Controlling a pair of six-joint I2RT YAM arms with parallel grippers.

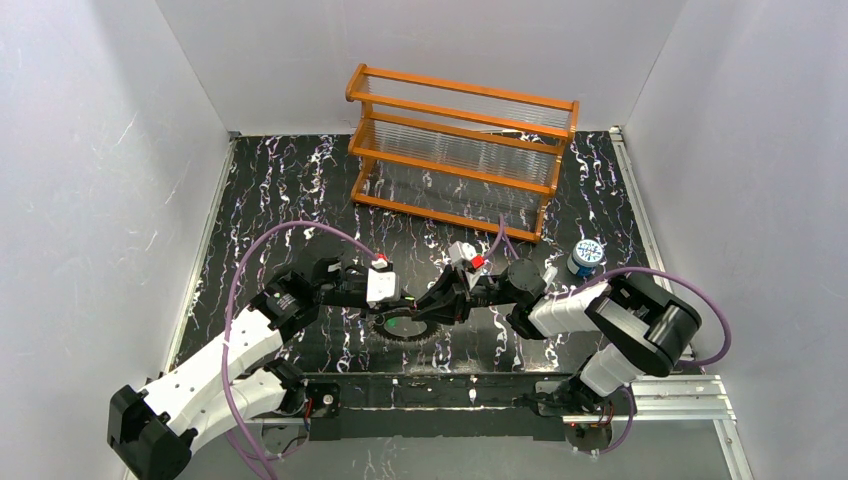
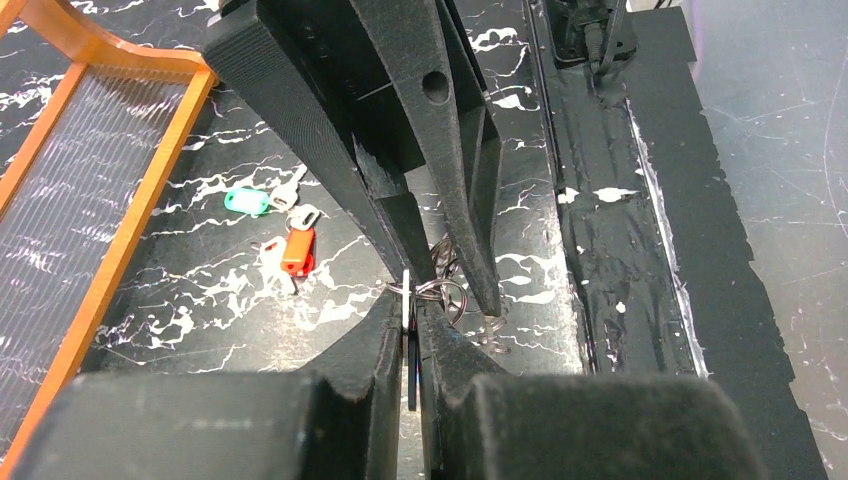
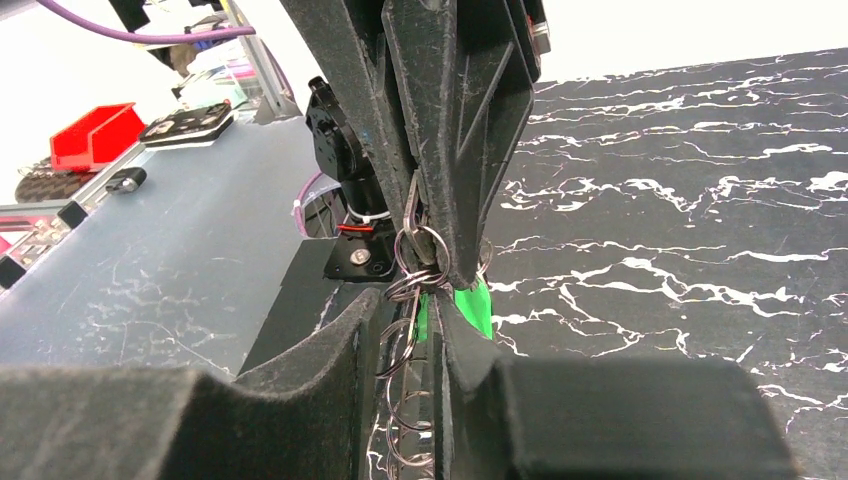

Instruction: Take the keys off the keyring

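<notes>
My left gripper (image 2: 410, 300) is shut on a thin flat dark plate seen edge-on, the keyring (image 2: 408, 340), with small wire rings (image 2: 447, 292) bunched at its tip. From above, the toothed keyring (image 1: 408, 333) hangs low between both grippers, a green key (image 1: 400, 322) on it. My right gripper (image 3: 408, 300) faces the left one, jaws apart, a chain of wire rings (image 3: 405, 350) loose in the gap and the green key (image 3: 470, 305) just past its right finger. Two loose keys lie on the table, one green (image 2: 247, 202) and one red (image 2: 298, 250).
An orange wooden rack (image 1: 460, 150) with clear rods stands at the back of the black marbled table (image 1: 290, 190). A small blue-white jar (image 1: 586, 255) sits at the right, near the right arm. White walls close in both sides.
</notes>
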